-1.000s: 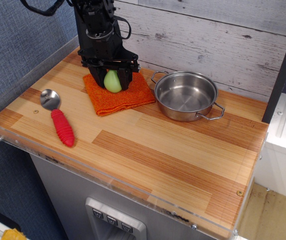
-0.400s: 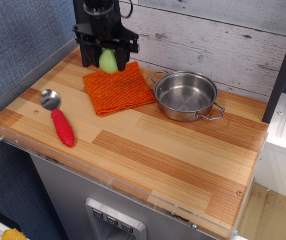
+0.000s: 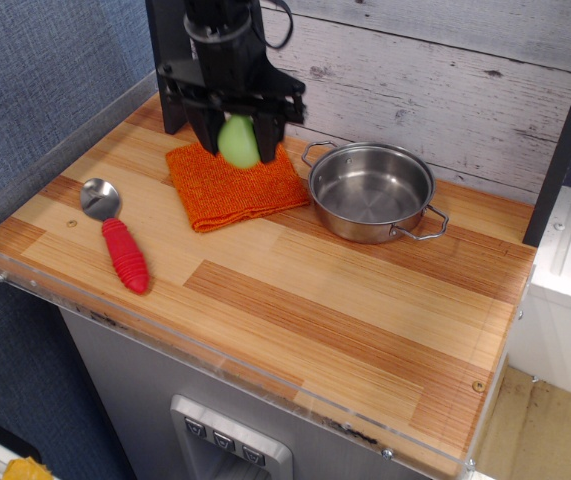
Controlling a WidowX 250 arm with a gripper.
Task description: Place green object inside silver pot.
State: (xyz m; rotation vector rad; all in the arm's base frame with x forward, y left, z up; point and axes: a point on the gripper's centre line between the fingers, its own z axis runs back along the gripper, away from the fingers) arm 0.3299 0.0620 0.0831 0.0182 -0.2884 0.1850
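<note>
The green object (image 3: 238, 142) is a light-green pear-shaped toy held between the fingers of my black gripper (image 3: 238, 135). The gripper is shut on it and holds it in the air above the orange cloth (image 3: 235, 185). The silver pot (image 3: 371, 190) stands empty on the wooden counter to the right of the cloth, with its two wire handles showing. The gripper is to the left of the pot and higher than its rim.
A spoon with a red handle (image 3: 115, 235) lies at the front left of the counter (image 3: 295, 290). A grey plank wall runs along the back. A clear plastic lip edges the counter's front and left. A dark post (image 3: 565, 130) stands at the right.
The gripper lifted the green object off the orange cloth, then carried it a little to the right, toward the pot. The pot, cloth and spoon have not moved.
</note>
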